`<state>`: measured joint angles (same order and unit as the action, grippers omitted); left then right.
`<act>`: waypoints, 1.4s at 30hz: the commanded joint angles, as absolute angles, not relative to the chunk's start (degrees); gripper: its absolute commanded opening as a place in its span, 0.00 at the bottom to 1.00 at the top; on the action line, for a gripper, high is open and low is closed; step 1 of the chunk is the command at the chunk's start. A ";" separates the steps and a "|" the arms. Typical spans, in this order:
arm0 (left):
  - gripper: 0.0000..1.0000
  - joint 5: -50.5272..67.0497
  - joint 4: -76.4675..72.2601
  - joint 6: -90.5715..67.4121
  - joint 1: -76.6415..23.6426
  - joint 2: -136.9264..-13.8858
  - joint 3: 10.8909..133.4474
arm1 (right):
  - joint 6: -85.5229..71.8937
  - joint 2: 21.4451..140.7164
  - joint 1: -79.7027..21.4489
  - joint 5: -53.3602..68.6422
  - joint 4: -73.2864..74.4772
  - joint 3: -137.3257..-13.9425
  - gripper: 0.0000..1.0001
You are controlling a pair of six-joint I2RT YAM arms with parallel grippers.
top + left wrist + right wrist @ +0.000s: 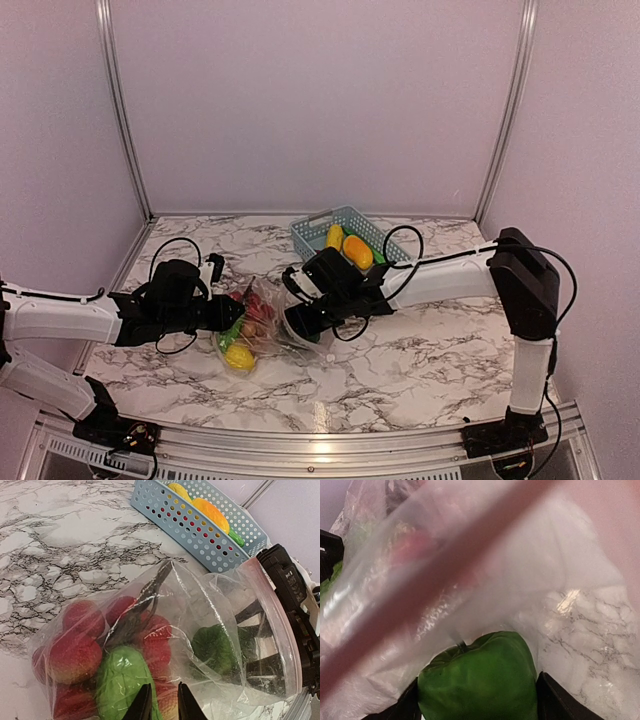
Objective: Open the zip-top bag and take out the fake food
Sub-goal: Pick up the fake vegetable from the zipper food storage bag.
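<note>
Our left gripper [161, 701] pinches the big clear crinkly plastic bag [200, 605] steady so our right gripper [477, 702], inside, can squeeze the green plastic toy pepper [480, 672].

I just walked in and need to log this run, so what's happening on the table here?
The left tool pinches the zip-top bag, which lies on the marble table with its mouth open. The right tool is inside that mouth, a green pepper between its jaws; whether it grips is unclear. Red fruits remain bagged. The blue basket behind holds yellow and orange pieces.
</note>
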<state>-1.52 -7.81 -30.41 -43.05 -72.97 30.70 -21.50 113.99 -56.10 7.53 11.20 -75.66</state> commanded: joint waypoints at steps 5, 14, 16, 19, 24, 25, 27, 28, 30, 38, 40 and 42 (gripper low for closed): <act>0.21 -3.54 1.41 -29.80 -42.08 -74.41 28.74 | -24.64 110.59 -54.95 7.22 11.08 -73.66 0.77; 0.21 -3.48 1.36 -29.77 -42.10 -74.18 28.59 | -27.82 108.36 -53.12 8.57 6.97 -70.75 0.77; 0.21 -3.48 1.41 -29.79 -42.10 -74.18 28.56 | -27.59 108.58 -53.09 9.08 6.75 -70.82 0.78; 0.21 -3.37 1.26 -29.86 -42.10 -74.31 28.56 | -26.93 109.07 -53.24 9.92 6.91 -71.33 0.79; 0.21 -3.40 1.30 -29.82 -42.09 -74.27 28.56 | -25.57 110.30 -53.93 7.36 10.05 -72.42 0.75; 0.20 -3.41 1.25 -29.80 -42.08 -74.22 28.56 | -25.27 110.62 -54.10 6.74 10.63 -72.50 0.72; 0.21 -3.40 1.14 -29.75 -42.09 -74.42 28.56 | -24.57 111.16 -54.60 5.98 11.46 -72.74 0.70; 0.20 -3.28 1.10 -29.80 -42.08 -74.51 28.56 | -23.71 111.77 -55.02 5.67 12.13 -73.18 0.69; 0.21 -3.29 0.89 -29.78 -42.09 -74.61 28.56 | -22.50 112.87 -56.06 4.82 14.15 -74.61 0.71; 0.20 -3.13 0.94 -29.71 -42.09 -74.71 28.61 | -21.43 116.18 -57.92 4.88 15.43 -76.13 0.74; 0.20 -3.12 1.01 -29.69 -42.09 -74.62 28.71 | -21.59 116.72 -57.97 4.71 15.37 -76.38 0.74; 0.20 -3.23 1.11 -29.58 -42.09 -74.62 28.72 | -21.77 116.69 -57.92 4.43 15.42 -76.57 0.72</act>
<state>-1.54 -7.79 -30.41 -42.78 -72.97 30.70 -22.31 115.57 -57.65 5.61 13.08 -74.43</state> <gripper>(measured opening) 0.204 0.740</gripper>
